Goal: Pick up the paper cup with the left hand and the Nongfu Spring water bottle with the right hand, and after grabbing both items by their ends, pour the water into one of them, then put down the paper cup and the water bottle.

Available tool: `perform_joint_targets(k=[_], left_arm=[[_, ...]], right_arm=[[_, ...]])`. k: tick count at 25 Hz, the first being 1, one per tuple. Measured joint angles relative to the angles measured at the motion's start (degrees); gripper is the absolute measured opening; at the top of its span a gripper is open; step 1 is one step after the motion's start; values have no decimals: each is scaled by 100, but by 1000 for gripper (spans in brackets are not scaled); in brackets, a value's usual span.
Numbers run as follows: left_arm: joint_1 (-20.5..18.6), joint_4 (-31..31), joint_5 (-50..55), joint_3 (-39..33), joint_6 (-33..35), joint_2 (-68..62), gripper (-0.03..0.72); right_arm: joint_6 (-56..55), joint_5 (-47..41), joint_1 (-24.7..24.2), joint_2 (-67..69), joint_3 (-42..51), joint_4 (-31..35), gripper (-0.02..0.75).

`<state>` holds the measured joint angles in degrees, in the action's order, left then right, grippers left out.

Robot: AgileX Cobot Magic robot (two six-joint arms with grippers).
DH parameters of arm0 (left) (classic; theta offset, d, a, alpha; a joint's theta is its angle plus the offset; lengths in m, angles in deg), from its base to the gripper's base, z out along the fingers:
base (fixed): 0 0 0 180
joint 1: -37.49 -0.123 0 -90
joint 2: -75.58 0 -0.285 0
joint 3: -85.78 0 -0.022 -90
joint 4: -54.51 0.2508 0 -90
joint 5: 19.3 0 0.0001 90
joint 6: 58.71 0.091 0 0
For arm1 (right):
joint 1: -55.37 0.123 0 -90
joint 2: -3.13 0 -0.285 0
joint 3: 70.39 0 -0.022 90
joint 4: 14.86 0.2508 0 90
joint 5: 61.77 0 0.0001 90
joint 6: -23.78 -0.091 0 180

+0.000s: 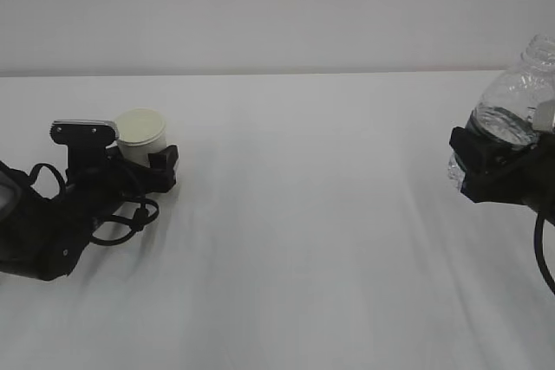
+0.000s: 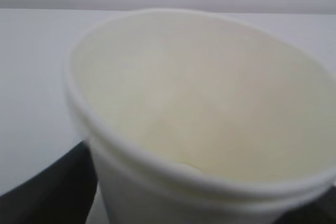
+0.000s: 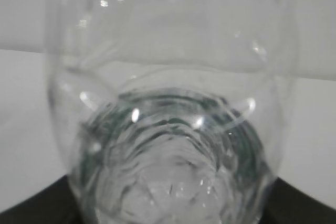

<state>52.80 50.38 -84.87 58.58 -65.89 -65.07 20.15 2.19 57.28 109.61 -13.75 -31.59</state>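
On the white table (image 1: 295,214), the cup (image 1: 141,137) stands upright at far left, set between the jaws of the left gripper (image 1: 143,166); whether they press its sides or stand just clear cannot be told. Far across the table from the cup, the right gripper (image 1: 499,158) clasps the clear ribbed bottle (image 1: 512,106) around its lower body, tilted, neck uppermost. Water shows inside the bottle. Cup interior is pale cream. No lettering can be read on either item or arm.
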Motion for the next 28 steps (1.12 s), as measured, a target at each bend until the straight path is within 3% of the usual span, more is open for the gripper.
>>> perform_joint_targets(k=[7,16,28], left_arm=[[-11,13,0,92,0,-2,624],[-11,36,0,92,0,-2,524],[-11,413,0,92,0,-2,470]], right_arm=[[-10,0,0,0,0,0,407],[-10,0,0,0,0,0,407],[-10,0,0,0,0,0,406]])
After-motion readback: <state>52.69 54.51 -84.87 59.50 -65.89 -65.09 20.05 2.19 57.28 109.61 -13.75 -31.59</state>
